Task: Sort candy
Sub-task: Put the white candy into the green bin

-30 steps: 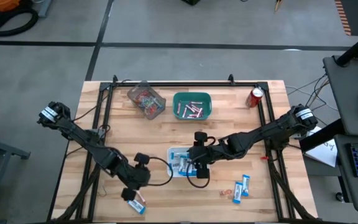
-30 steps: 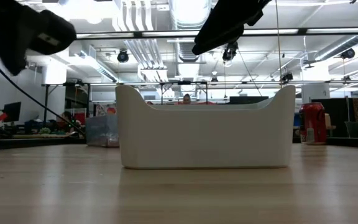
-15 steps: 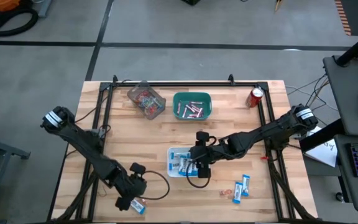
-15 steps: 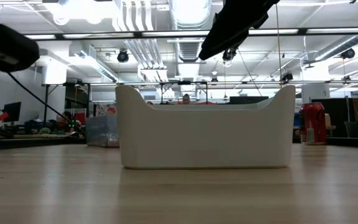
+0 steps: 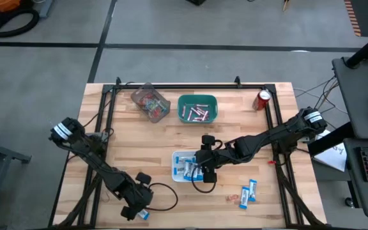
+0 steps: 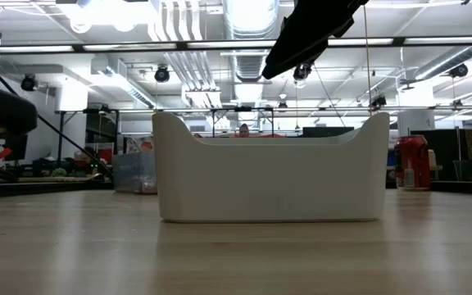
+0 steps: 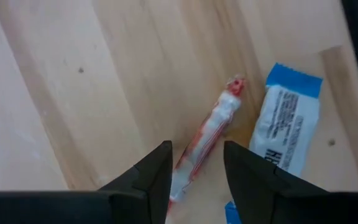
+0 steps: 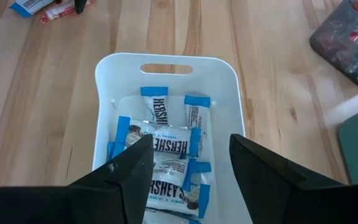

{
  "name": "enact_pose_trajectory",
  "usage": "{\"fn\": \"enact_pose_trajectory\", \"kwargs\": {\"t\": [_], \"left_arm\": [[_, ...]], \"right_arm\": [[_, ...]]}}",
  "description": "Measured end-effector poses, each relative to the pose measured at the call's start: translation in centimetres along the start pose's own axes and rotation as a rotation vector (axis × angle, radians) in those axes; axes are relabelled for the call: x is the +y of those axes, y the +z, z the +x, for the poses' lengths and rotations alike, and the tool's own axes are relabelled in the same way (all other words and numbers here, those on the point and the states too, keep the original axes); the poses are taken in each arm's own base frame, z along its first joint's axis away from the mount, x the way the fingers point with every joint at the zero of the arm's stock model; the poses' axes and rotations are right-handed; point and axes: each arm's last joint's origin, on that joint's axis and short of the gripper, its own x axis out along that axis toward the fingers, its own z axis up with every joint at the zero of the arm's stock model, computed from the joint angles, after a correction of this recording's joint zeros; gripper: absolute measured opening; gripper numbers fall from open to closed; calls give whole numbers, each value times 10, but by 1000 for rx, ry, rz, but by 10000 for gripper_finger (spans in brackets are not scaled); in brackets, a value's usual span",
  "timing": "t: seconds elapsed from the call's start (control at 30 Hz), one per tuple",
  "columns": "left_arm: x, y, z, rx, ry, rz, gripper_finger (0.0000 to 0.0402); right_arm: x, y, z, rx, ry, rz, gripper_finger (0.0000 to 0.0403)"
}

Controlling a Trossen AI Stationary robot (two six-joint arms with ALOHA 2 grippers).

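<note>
My left gripper (image 5: pixel 137 209) is open near the table's near edge, left of centre. In its wrist view the gripper (image 7: pixel 196 149) stands with one finger on each side of the lower end of a slim pinkish-white, red-striped stick (image 7: pixel 211 132) lying flat on the wood. A blue-and-white packet (image 7: pixel 286 127) lies beside the stick. My right gripper (image 5: pixel 195 171) hangs open and empty over the white bin (image 5: pixel 175 167). Its wrist view shows the gripper (image 8: pixel 190 143) above several blue-and-white packets (image 8: pixel 166 146) lying in that bin (image 8: pixel 166 62).
Toward the far edge stand a green bin (image 5: pixel 197 98) with pinkish sticks, a clear container (image 5: pixel 150 102) of red-orange pieces and a red can (image 5: pixel 262 99). A few loose candies (image 5: pixel 248 191) lie right of the white bin. The low view shows the white bin (image 6: pixel 269 176) with the right arm (image 6: pixel 310 29) above it.
My left gripper has moved toward the table's near edge and come down over the stick and packet lying there. In the low view that arm has slid off toward the picture's left. The candy has not moved.
</note>
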Motion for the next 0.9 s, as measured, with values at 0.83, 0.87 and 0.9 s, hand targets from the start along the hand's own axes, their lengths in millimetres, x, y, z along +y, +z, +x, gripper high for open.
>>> {"fn": "enact_pose_trajectory", "kwargs": {"t": [0.83, 0.87, 0.9], "left_arm": [[6, -3, -21, -38, 149, 75, 7], [7, -3, -26, -58, 172, 81, 7], [8, -2, -32, -85, 199, 83, 6]], "right_arm": [[3, 6, 7, -67, 10, -10, 203], [3, 6, 9, -74, 11, -15, 203], [4, 7, 10, -89, 12, -19, 203]]}}
